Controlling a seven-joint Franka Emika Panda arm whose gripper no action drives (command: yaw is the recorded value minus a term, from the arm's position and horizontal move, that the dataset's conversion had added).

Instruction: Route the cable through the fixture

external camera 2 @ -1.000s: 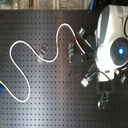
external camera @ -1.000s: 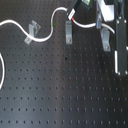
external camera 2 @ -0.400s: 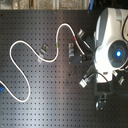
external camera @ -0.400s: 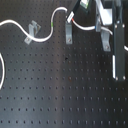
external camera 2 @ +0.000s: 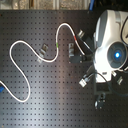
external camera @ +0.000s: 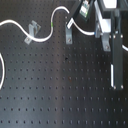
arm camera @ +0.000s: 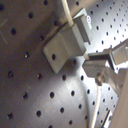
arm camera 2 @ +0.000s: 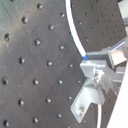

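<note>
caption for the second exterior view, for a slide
Franka arm at the second exterior view's right, white cable snaking in loops across a black perforated board past small metal fixtures.

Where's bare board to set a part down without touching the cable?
In the first exterior view, the board is bare below the brackets, from the cable loop at that first exterior view's left edge across to the upright post. The strip along the top is crowded: cable, brackets, arm.

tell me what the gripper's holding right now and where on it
The gripper is shut on the cable, pinching the white cord partway along its length, near the fixture blocks, with cord running out on both sides of the fingertips.
</note>
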